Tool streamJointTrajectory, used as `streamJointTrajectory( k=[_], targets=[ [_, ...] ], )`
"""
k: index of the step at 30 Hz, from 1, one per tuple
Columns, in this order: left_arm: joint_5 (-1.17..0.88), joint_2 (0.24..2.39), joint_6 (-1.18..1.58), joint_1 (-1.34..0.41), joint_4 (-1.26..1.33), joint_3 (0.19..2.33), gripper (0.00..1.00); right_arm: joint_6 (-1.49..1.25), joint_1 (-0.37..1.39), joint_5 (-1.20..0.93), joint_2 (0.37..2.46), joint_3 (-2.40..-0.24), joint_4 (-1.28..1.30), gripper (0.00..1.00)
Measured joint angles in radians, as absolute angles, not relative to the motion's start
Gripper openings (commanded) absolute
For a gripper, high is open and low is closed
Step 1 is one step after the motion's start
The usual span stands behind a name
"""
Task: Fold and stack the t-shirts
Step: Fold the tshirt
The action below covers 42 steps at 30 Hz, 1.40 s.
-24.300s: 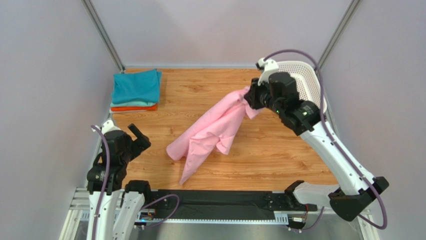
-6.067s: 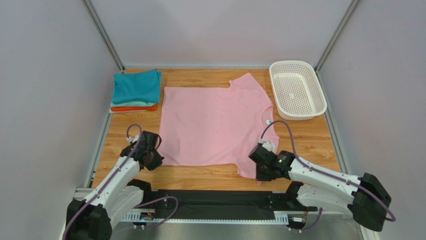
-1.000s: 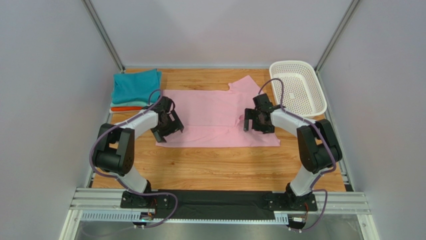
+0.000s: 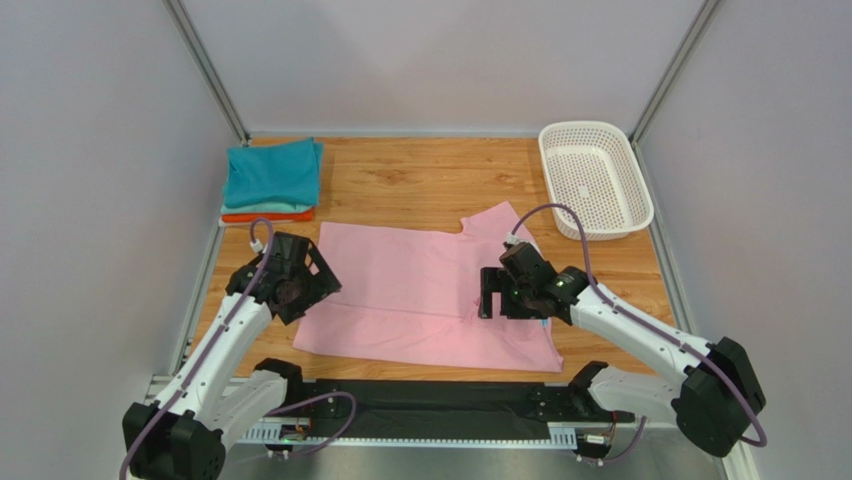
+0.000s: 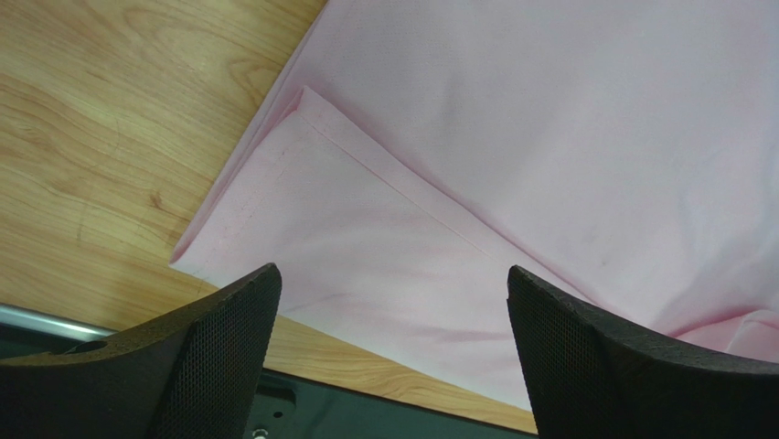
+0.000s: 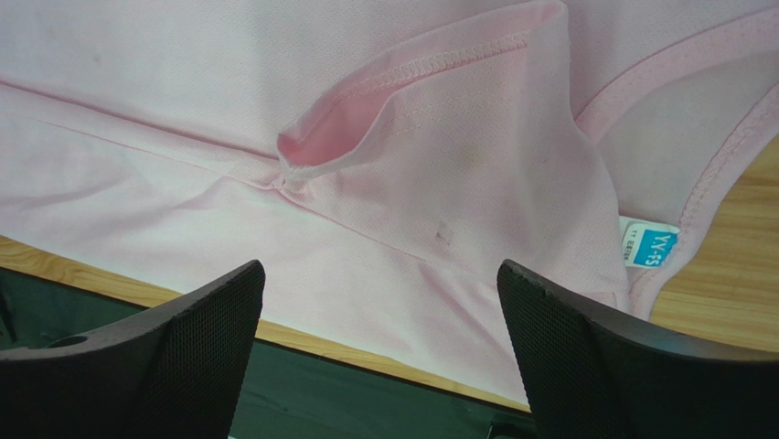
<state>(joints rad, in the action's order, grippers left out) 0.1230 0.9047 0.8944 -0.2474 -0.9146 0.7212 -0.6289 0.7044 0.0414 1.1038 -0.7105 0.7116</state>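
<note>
A light pink t-shirt [image 4: 410, 290] lies folded in half along its length near the table's front edge, one sleeve [image 4: 497, 222] sticking out at the back. My left gripper [image 4: 312, 287] hovers open over its left end, where the doubled hem corner [image 5: 302, 101] shows; nothing sits between its fingers [image 5: 210, 357]. Over the shirt's right end my right gripper [image 4: 497, 300] is open too, above the folded sleeve [image 6: 439, 119] and the blue neck label [image 6: 651, 247]. Folded tees [image 4: 272, 178], teal on top with mint and orange beneath, are stacked at the back left.
A white perforated basket [image 4: 640, 195] stands at the back right. The black base rail [image 4: 440, 410] runs just beyond the shirt's near edge. Grey walls close in both sides and the back.
The pink shirt has shifted from mid-table toward the front edge. Both arms have drawn back toward their bases with it, jaws now open.
</note>
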Motion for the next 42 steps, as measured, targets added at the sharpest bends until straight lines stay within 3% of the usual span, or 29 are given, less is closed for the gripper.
streamJointTrajectory(
  k=[17,31,39,42],
  targets=[
    [0.145,0.942,0.888,-0.247,-0.917,0.665,1.0,-0.487,0.586,0.16,1.424,-0.735,0.533,1.0],
    [0.171,0.983,0.873,-0.247,-0.933,0.762,1.0,-0.427,0.586,0.079,1.167,-0.768,0.546,1.0],
    [0.225,1.275,0.82,-0.24,-0.913,1.055,1.0,-0.422,0.586,0.097,1.116,-0.785,0.596,1.0],
    [0.243,1.415,0.799,-0.222,-0.891,1.174,0.94,-0.422,0.586,0.103,1.098,-0.785,0.605,1.0]
  ],
)
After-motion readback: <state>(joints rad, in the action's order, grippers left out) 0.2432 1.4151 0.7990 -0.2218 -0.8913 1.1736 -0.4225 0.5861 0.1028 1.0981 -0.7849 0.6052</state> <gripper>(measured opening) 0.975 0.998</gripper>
